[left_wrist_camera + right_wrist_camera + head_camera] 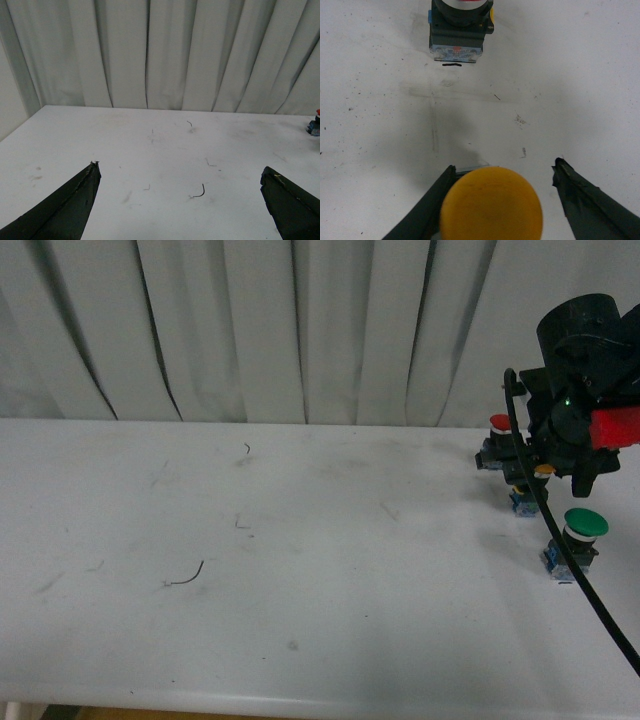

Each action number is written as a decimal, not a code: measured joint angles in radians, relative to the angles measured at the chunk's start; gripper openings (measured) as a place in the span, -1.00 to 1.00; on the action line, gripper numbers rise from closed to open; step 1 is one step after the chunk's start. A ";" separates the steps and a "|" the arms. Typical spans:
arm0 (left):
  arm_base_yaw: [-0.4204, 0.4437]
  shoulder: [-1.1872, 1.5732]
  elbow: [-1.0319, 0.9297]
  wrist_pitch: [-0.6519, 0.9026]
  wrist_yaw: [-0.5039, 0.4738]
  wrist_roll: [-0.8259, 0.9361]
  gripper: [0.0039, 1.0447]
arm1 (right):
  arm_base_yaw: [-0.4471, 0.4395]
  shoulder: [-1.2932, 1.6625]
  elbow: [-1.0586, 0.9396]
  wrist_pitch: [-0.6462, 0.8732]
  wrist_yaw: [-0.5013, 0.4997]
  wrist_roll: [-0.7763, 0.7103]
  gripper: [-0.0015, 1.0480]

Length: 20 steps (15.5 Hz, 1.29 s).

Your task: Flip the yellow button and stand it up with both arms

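The right gripper [502, 200] hung low over the far right of the tabletop [300, 570], its two black fingers [585, 200] spread apart on either side of the yellow button [491, 205]. In the right wrist view the round yellow-orange cap filled the space between the fingers, one finger right against the cap's edge and the other standing clear of it with a strip of white tabletop showing between (so the jaws were open and not clamped on the cap). Whether the near finger actually touched the button could not be told.

From the front view only a sliver of the yellow button's cap [544, 470] and a bit of its blue block showed beneath the bulky black right arm [580, 370], which bore a red block [615, 427]. The red-capped button [499, 422] stood just beside it, towards the curtain [300, 330], and the green-capped button [584, 524] stood upright nearer the front edge, a black cable [560, 540] crossing in front of it.

The left gripper [180, 200] was raised above the tabletop's left part, its fingers [65, 210] wide apart and holding nothing; a small curled black wire scrap [200, 192] lay on the surface between them.
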<state>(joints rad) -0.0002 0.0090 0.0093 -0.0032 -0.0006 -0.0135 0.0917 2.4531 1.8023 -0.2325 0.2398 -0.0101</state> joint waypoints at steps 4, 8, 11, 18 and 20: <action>0.000 0.000 0.000 0.000 0.000 0.000 0.88 | 0.000 0.000 0.000 0.009 -0.010 -0.001 0.87; 0.000 0.000 0.000 0.000 0.000 0.000 0.88 | -0.001 -0.060 -0.048 0.052 -0.074 0.019 0.87; 0.000 0.000 0.000 0.000 0.000 0.000 0.88 | -0.005 -0.198 -0.166 0.168 -0.146 0.037 0.87; 0.000 0.000 0.000 0.000 0.000 0.000 0.88 | -0.022 -0.412 -0.370 0.372 -0.217 0.055 0.87; 0.000 0.000 0.000 0.000 0.000 0.000 0.88 | -0.034 -0.592 -0.536 0.521 -0.268 0.074 0.87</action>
<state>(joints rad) -0.0002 0.0090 0.0093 -0.0032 -0.0006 -0.0135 0.0582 1.8606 1.2663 0.2886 -0.0280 0.0639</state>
